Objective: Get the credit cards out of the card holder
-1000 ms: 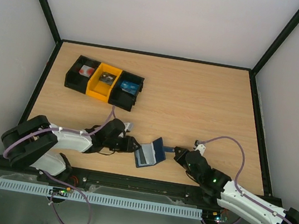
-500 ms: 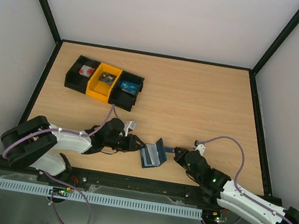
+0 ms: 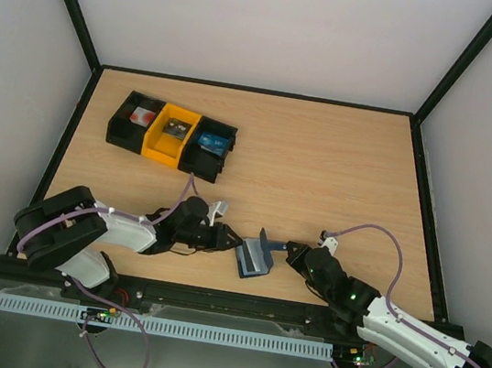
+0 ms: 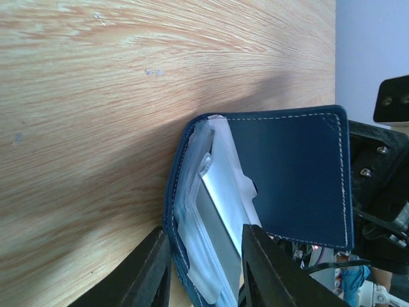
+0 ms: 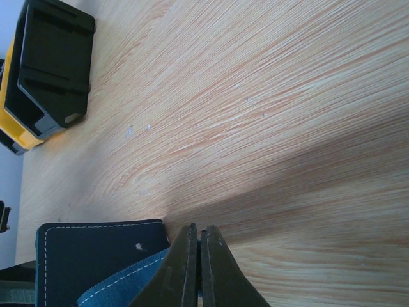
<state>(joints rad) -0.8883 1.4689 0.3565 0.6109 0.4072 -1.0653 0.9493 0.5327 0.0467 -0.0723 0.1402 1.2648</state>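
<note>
The card holder (image 3: 253, 259) lies half folded near the table's front edge, between the two grippers. In the left wrist view its dark blue flap (image 4: 287, 173) stands up over the pale pocket side. A pale silvery credit card (image 4: 223, 224) shows in a clear pocket. No bright blue card shows in the holder. My left gripper (image 3: 230, 242) has its jaws apart, astride the pocket half (image 4: 206, 233). My right gripper (image 3: 285, 245) is shut on the flap's edge (image 5: 198, 229), where the card holder (image 5: 96, 256) shows at the lower left.
A row of bins stands at the back left: a black bin (image 3: 135, 119) with a red-and-white item, a yellow bin (image 3: 172, 133) and another black bin (image 3: 210, 146). The bins also show in the right wrist view (image 5: 54, 64). Black-framed walls enclose the table.
My left gripper has moved right onto the card holder. The holder has shifted slightly right and folded further up. The right gripper has stayed in place.
</note>
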